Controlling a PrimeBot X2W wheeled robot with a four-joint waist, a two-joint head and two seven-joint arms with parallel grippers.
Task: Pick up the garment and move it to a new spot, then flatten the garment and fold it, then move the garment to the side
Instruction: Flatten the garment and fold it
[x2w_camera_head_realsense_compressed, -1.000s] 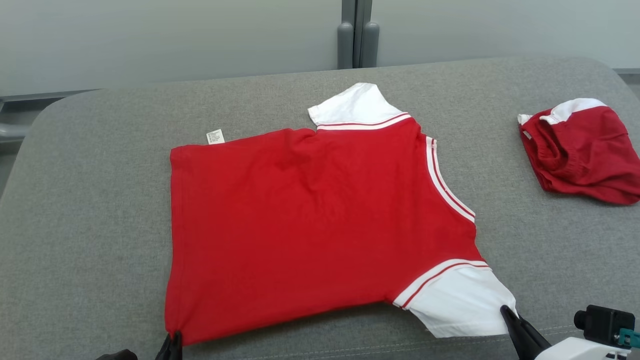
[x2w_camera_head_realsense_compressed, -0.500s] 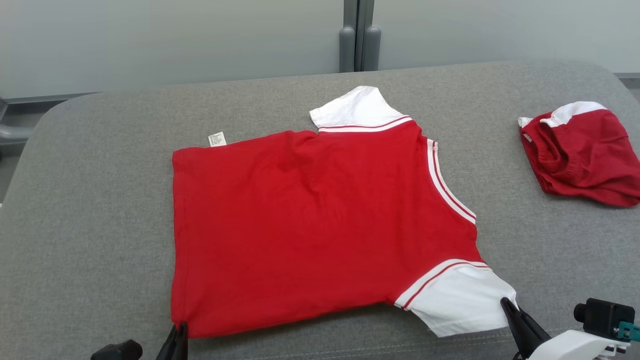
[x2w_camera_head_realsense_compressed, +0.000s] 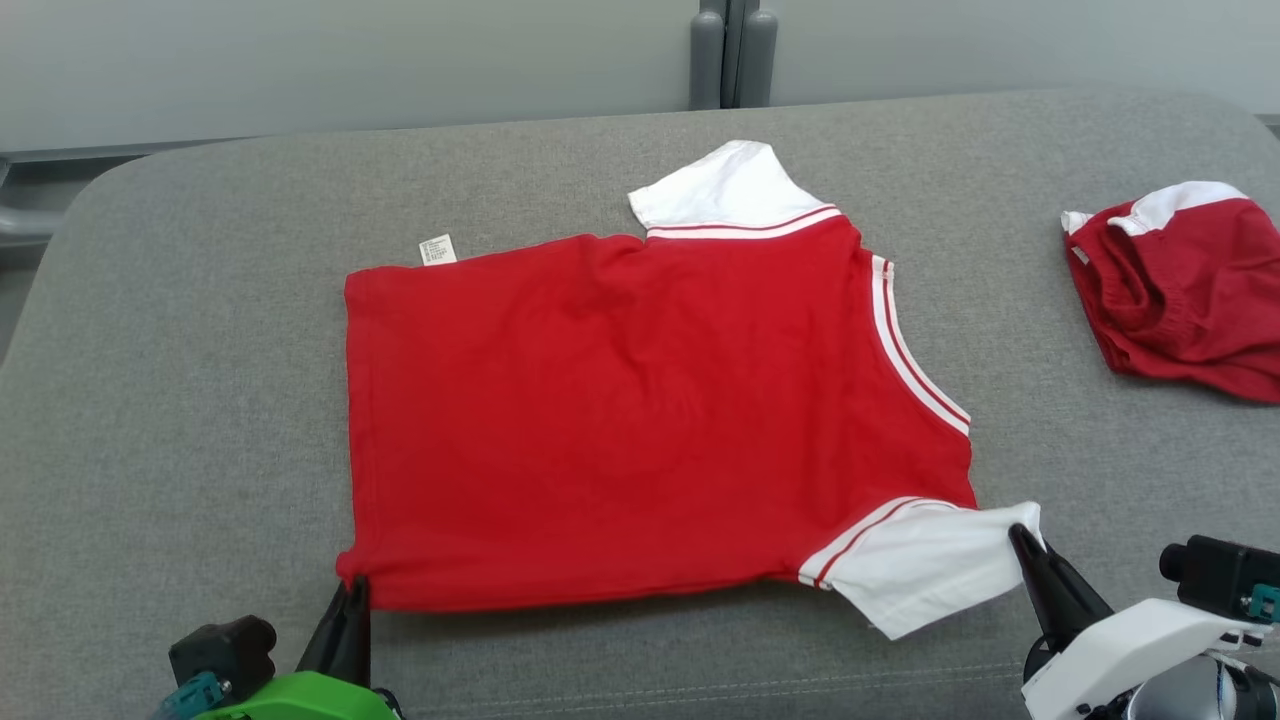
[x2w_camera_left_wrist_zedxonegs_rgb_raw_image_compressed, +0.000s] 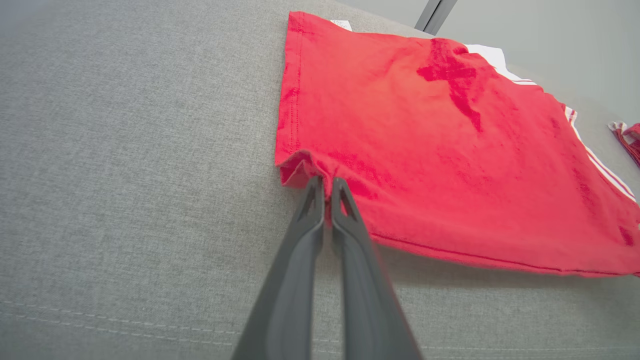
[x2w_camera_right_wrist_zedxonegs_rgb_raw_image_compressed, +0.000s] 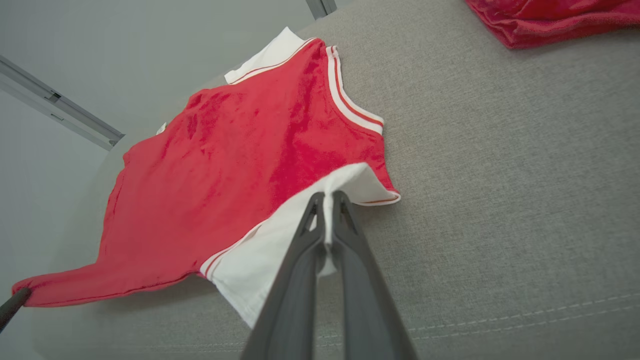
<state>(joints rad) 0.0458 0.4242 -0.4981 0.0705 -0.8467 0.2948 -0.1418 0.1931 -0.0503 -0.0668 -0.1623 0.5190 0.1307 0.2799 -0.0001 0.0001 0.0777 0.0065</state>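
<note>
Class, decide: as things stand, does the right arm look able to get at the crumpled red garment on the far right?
Probably not yet: the right gripper is shut on the white sleeve. Bare cushion leads to the crumpled garment, so letting go would free it.

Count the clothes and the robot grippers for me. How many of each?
Shirts spread flat: 1, the red shirt
Crumpled clothes: 1, the crumpled red garment
Grippers: 2, the left gripper and the right gripper, both pinching the shirt
Total: 4
</note>
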